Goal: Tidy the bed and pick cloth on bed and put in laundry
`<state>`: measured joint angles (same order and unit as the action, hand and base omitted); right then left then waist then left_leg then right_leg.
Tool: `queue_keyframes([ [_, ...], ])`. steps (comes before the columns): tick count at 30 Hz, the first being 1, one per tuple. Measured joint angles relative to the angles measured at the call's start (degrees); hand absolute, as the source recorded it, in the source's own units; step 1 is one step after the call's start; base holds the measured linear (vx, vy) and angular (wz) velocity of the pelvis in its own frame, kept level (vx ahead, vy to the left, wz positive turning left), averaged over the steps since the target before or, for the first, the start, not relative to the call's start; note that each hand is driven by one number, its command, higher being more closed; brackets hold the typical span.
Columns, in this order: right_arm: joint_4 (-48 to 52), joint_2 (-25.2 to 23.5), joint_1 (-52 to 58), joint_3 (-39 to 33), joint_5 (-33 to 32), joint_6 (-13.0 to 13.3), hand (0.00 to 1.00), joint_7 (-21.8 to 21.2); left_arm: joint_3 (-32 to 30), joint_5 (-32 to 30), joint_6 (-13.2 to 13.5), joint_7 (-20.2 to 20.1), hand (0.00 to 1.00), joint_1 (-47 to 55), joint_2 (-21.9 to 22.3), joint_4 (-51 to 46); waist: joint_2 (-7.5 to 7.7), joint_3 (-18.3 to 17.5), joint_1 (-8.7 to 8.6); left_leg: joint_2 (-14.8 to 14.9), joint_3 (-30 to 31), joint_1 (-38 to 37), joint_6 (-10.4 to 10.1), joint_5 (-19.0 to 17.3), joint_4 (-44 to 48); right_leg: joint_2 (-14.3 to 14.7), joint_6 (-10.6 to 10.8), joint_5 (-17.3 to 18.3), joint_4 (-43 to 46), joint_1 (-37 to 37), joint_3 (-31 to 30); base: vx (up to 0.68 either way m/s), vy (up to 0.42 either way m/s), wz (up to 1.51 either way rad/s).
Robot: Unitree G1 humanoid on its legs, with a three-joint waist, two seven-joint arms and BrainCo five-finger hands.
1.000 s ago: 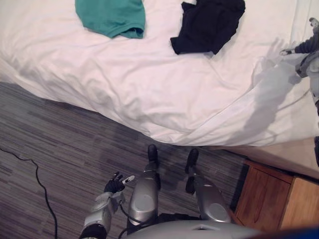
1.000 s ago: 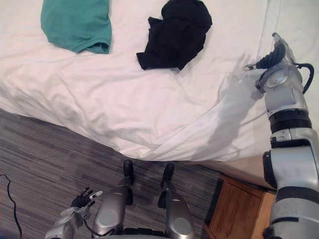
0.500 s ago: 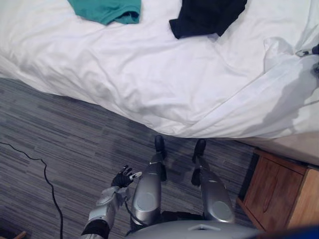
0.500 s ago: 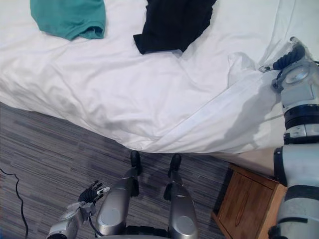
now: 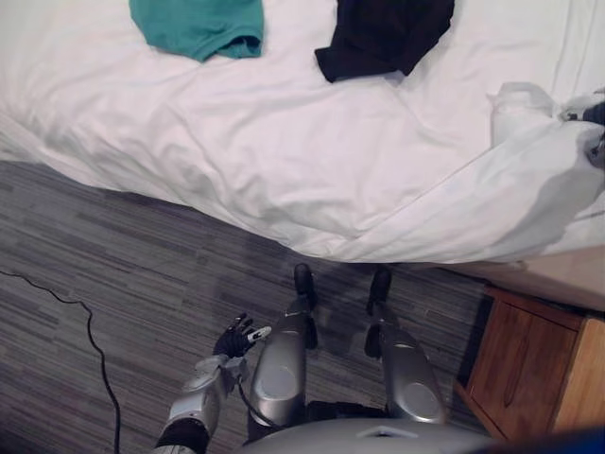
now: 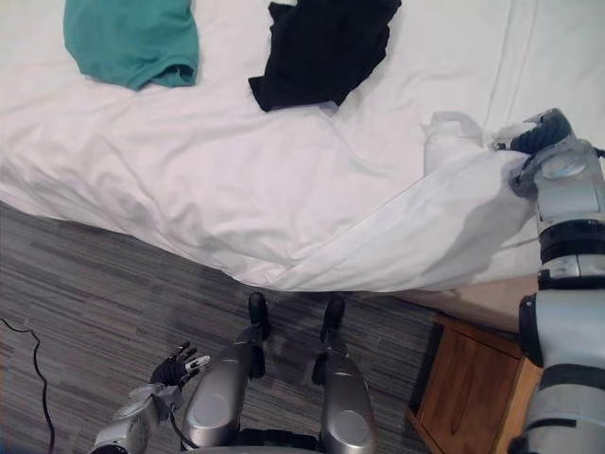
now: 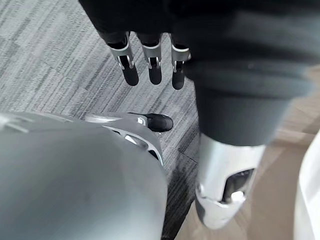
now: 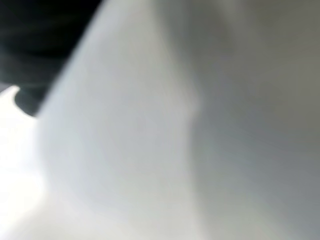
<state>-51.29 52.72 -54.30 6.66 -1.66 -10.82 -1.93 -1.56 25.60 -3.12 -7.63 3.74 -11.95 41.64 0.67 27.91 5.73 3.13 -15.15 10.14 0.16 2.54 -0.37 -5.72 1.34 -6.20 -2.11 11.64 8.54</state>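
Duvet edge overhangs the floor, bunched at right robot hand.

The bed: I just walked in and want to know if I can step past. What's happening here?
The robot stands at the edge of the bed, working on the white sheet. Its right hand is up against a raised, bunched fold of that sheet on the robot's right; cloth hides its grip. Its left hand hangs open and empty low over the floor. The green cloth and the black cloth lie on the bed, neither in a hand.
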Motion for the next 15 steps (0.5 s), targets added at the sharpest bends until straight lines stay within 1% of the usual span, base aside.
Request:
queue_keyframes([
  [2, 1.99, 0.0, 4.57, -2.25, -1.79, 0.72, 1.0, 0.25, -0.26, -0.15, 0.02, -0.02, 0.0, 0.41, 0.58, 0.24, 0.18, -1.85, -0.38, -0.07, -0.02, -0.42, -0.12, 0.18, -0.68, 0.01, 0.11, 0.07, -0.01, -0.07, 0.01, 0.03, 0.01, -0.02],
  [4, 5.33, -0.15, 11.79, -5.57, -3.35, 1.31, 1.0, 0.69, -0.32, -0.4, 0.04, -0.02, 0.0, 1.09, 1.35, 0.26, 0.66, -4.31, -0.84, -0.07, -0.04, -1.56, -0.27, 0.3, -1.5, 0.11, 0.39, 0.27, 0.0, -0.82, 0.02, 0.05, 0.008, -0.01],
  [5, 7.31, -0.79, 15.09, -7.39, -4.05, 1.46, 1.0, 1.08, -0.41, -0.4, 0.08, 0.0, 0.0, 1.64, 1.77, 0.24, 1.02, -5.45, -1.38, -0.07, -0.03, -2.14, -0.29, 0.29, -1.67, 0.12, 0.54, 0.37, 0.0, -1.33, 0.02, 0.07, 0.014, -0.02],
  [7, 12.53, -4.19, 23.49, -11.98, -5.03, 2.53, 1.0, 2.27, -0.85, -0.64, 0.05, 0.07, 0.0, 3.13, 2.5, 0.69, 2.4, -8.18, -2.86, -0.09, -0.54, -4.31, -0.5, 0.13, -2.58, 0.23, 0.92, 0.79, 0.02, -2.81, -0.41, 0.04, 0.019, -0.11],
  [9, 15.72, -7.15, 29.01, -14.57, -5.84, 2.62, 1.0, 2.87, -1.16, -1.8, 0.15, 0.15, 0.0, 3.81, 2.55, 1.69, 3.69, -10.35, -3.26, -0.17, -1.61, -5.48, -0.77, -0.07, -3.2, 0.31, 1.11, 1.47, 0.28, -3.07, -1.68, 0.03, 0.014, -0.26],
  [10, 18.92, -10.05, 34.08, -16.49, -6.36, 2.81, 1.0, 3.88, -1.8, -2.51, 0.12, 0.56, 0.0, 4.08, 2.66, 3.19, 4.5, -12.39, -3.77, -0.18, -2.32, -6.39, -1.31, -0.46, -3.71, 0.41, 1.1, 1.98, 0.52, -3.28, -2.48, 0.05, 0.012, -0.36],
  [11, 20.83, -12.27, 37.15, -17.6, -6.58, 2.94, 1.0, 4.58, -2.18, -2.66, 0.14, 0.6, 0.0, 4.45, 2.66, 3.87, 4.93, -13.49, -4.36, -0.16, -2.82, -7.3, -1.32, -0.59, -3.99, 0.47, 1.33, 2.56, 0.94, -3.61, -3.03, 0.04, 0.016, -0.29],
  [12, 22.98, -14.88, 40.81, -18.55, -6.57, 2.95, 1.0, 5.14, -3.05, -2.84, 0.06, 0.71, 0.0, 4.8, 2.97, 5.25, 5.09, -15.08, -5.38, -0.24, -3.11, -8.51, -1.36, -0.76, -4.71, 0.48, 1.32, 3.28, 1.24, -4.26, -3.14, 0.04, 0.018, -0.19],
  [13, 23.99, -16.07, 42.75, -19.21, -6.54, 2.93, 1.0, 5.22, -3.17, -3.15, 0.08, 0.81, 0.0, 5.1, 3.16, 5.72, 5.14, -16.17, -5.9, -0.28, -3.37, -8.82, -1.4, -0.84, -4.95, 0.48, 1.35, 3.45, 1.38, -4.28, -3.24, 0.04, 0.027, -0.17],
  [14, 25.55, -17.81, 46.08, -20.1, -6.54, 2.9, 1.0, 5.5, -3.29, -4.36, 0.16, 1.15, 0.0, 5.55, 3.66, 6.48, 4.87, -17.93, -6.65, -0.35, -3.74, -9.32, -1.47, -1.11, -5.17, 0.47, 1.87, 4.09, 1.72, -4.31, -3.72, 0.04, 0.031, -0.21],
  [15, 26.28, -19.18, 48.55, -20.87, -6.54, 2.89, 1.0, 5.64, -3.65, -4.91, 0.2, 1.54, 0.0, 5.9, 3.95, 7.07, 4.63, -19.28, -7.24, -0.37, -4.31, -9.78, -1.54, -1.41, -5.18, 0.48, 1.69, 4.36, 2.06, -4.29, -4.36, 0.04, 0.028, -0.24],
])
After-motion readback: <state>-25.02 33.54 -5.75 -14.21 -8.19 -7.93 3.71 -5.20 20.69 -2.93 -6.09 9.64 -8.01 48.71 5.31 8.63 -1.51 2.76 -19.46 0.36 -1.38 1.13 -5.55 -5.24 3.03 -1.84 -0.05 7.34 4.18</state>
